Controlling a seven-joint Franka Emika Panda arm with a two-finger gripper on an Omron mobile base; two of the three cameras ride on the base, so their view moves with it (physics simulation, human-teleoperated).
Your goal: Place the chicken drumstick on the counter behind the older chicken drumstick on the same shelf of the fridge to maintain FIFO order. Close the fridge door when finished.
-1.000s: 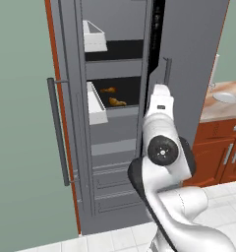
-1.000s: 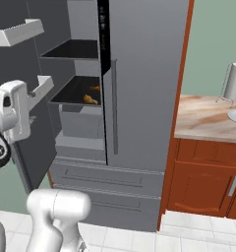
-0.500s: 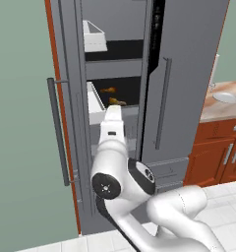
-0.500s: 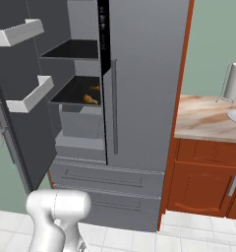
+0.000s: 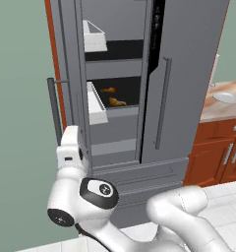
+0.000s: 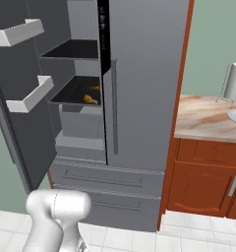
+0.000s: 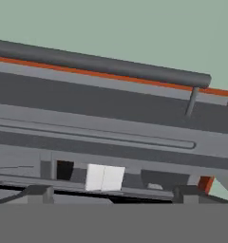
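Two brown-orange chicken drumsticks lie on the black shelf (image 6: 66,97) of the grey fridge (image 5: 189,74). One drumstick (image 5: 117,102) (image 6: 90,100) is nearer the front and the other (image 5: 108,89) (image 6: 94,88) is behind it. The fridge's left door (image 6: 21,128) stands open. My white hand (image 5: 71,147) is low, at the outer side of that door, in front of the lower part of its bar handle (image 5: 53,113). In the hand view the gripper (image 7: 111,194) is open and holds nothing, facing the door's edge and the handle (image 7: 97,64).
White door bins (image 6: 31,93) jut from the open door's inside. The right door's handle (image 5: 162,103) and the lower drawers (image 6: 110,179) face me. The marble counter (image 6: 208,118) on red-brown cabinets stands at the right with a sink (image 5: 225,97) and a paper-towel roll (image 6: 233,81).
The arm has swung from in front of the fridge opening down and left, to the outer side of the open door. The jaws stayed open. The drumsticks have not moved.
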